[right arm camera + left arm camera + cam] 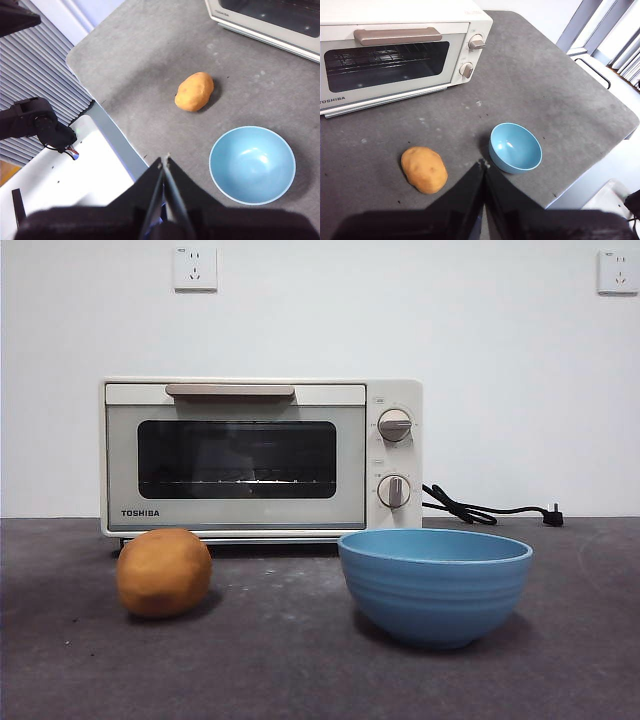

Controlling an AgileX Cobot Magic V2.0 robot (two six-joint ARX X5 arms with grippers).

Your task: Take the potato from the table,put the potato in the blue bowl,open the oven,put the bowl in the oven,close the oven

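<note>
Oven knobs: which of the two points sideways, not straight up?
The upper knob on the oven. Its grip bar lies roughly level, pointing toward the right edge, while the lower knob has its bar standing upright.

Open surface (300,660) lies between potato (164,572) and blue bowl (435,585); I see nothing above them, oven (260,458) close behind

Light: bright, even, diffuse.
Shadows: soft, under potato (164,572) and blue bowl (435,585).
Glare: faint on oven (262,457) glass.
Focus: sharp.
</note>
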